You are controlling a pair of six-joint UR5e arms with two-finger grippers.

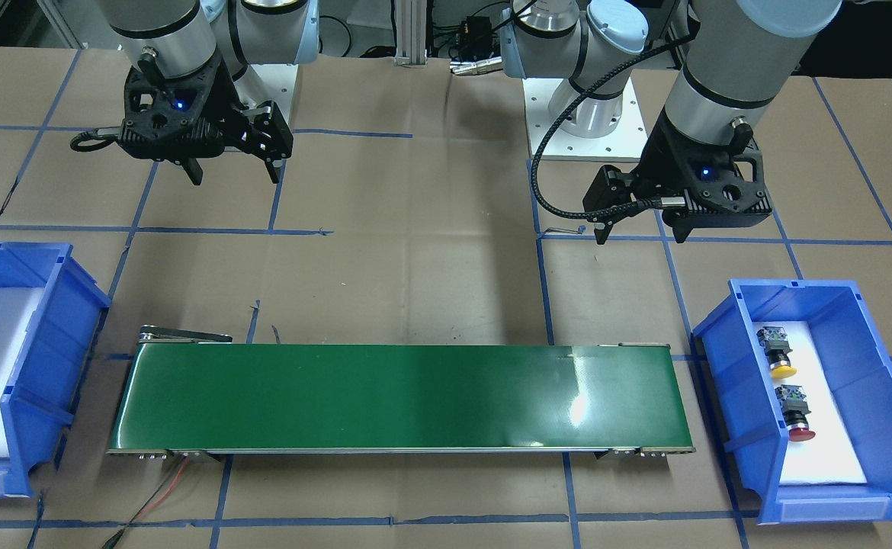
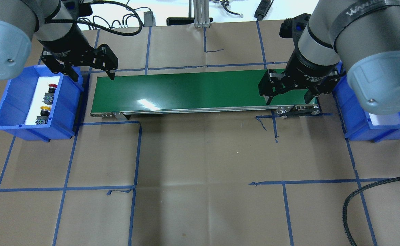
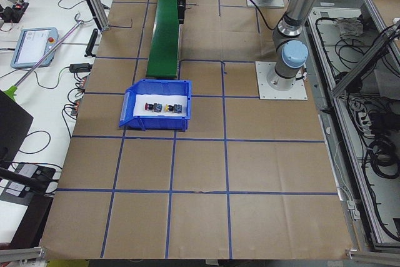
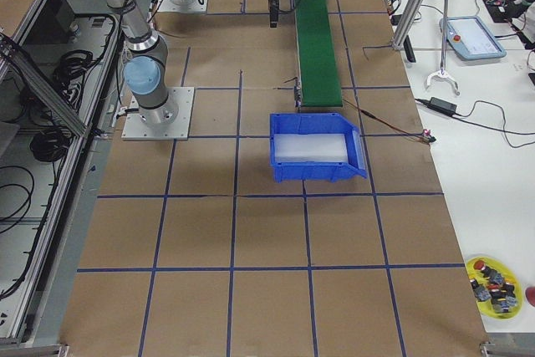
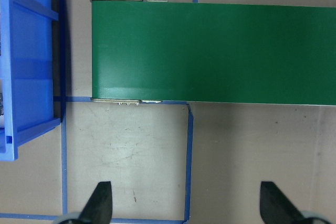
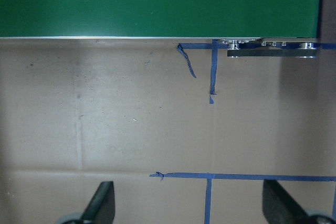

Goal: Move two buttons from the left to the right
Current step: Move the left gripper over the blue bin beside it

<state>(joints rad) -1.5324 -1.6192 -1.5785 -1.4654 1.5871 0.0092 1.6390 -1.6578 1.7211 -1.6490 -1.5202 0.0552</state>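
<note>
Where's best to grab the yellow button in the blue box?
Probably the black round middle of the yellow-capped push-button, from straight above. It lies on its side on white foam in the blue plastic bin, with open space either side; the red-capped push-button sits past its cap.

Green conveyor belt on taped table
We see a blue bin off one end, a second bin off the other, both foam-lined.

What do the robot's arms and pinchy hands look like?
The left arm and right arm are silver tubes with pale blue joint caps. The left gripper and right gripper are black, each with a tiny blue light. A braided black cable loops beside the left one.
</note>
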